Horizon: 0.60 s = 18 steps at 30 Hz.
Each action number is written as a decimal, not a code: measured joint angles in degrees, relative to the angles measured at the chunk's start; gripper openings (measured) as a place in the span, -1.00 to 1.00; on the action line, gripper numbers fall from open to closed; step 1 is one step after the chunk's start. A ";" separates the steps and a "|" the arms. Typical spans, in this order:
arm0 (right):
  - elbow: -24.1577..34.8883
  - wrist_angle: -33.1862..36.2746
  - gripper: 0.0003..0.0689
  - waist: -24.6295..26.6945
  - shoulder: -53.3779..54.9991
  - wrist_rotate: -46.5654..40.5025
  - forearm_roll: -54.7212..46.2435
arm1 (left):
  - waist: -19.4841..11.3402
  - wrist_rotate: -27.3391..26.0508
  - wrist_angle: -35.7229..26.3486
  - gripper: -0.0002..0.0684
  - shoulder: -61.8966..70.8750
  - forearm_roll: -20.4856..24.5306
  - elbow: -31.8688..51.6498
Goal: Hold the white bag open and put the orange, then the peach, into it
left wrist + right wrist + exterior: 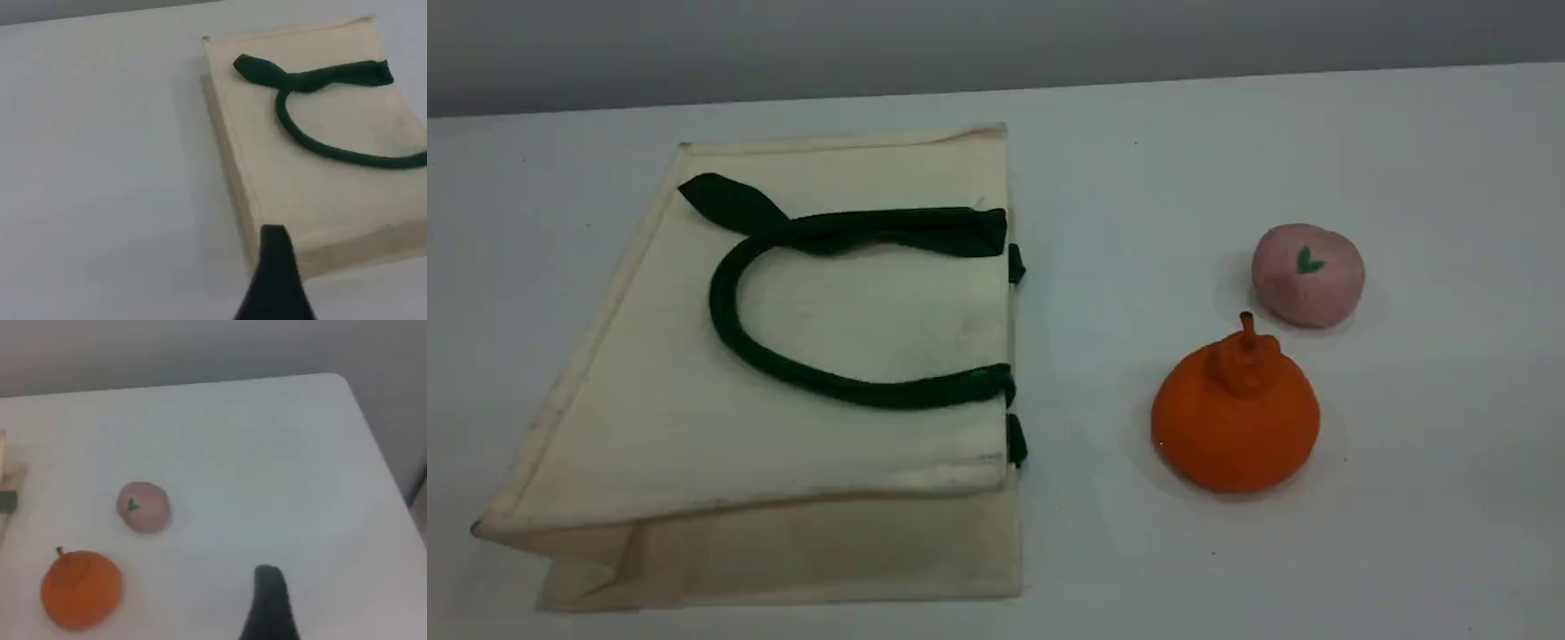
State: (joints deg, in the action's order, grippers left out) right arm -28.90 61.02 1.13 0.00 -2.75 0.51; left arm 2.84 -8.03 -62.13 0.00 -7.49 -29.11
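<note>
I have the bag (783, 373) lying flat on its side on the left half of the table (1405, 178), its mouth facing right toward the fruit. One green handle (783, 356) lies looped on the upper face, curving leftward from the mouth edge, and small green tabs (1016, 440) poke out at that edge. The bag's mouth looks closed, the upper panel resting on the lower one.

The orange (1234, 418) sits upright on the right half of the table, stem up, near the bag's mouth but apart from it. The peach (1307, 274) lies just behind it, a little further right, closer to the far edge, its green leaf mark facing me. The two fruits are near each other and do not touch.

Neither arm shows in the scene view. On the left wrist camera I see only one dark fingertip of the left gripper (277, 280), above the table by the bag's near left corner, with nothing in its grasp. The right gripper (268, 603) also shows a single fingertip, over bare table right of the fruit, well apart from them, holding nothing. Both sets of jaws are closed.
</note>
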 joint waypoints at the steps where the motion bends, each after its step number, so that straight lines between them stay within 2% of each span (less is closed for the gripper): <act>1: 0.00 0.00 0.38 0.00 0.00 0.00 0.18 | 0.16 0.08 0.00 0.42 0.00 0.00 0.00; 6: -0.09 -0.19 0.38 0.00 0.00 0.48 0.82 | 0.35 3.30 1.09 0.42 0.17 0.01 -0.16; 10: -0.89 -0.97 0.38 0.00 0.17 2.75 1.07 | 0.47 3.24 1.34 0.42 3.05 0.21 -0.83; 15: -3.47 -7.24 0.38 0.00 6.87 3.87 2.14 | 0.47 3.17 8.82 0.42 11.22 0.34 -3.77; 18: -4.93 -11.77 0.38 0.00 12.50 3.87 4.53 | 0.47 5.05 13.51 0.42 18.07 0.26 -6.00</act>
State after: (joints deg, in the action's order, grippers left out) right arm -33.82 49.25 1.13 12.50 1.12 5.03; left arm 3.31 -2.98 -48.62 18.07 -7.23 -35.11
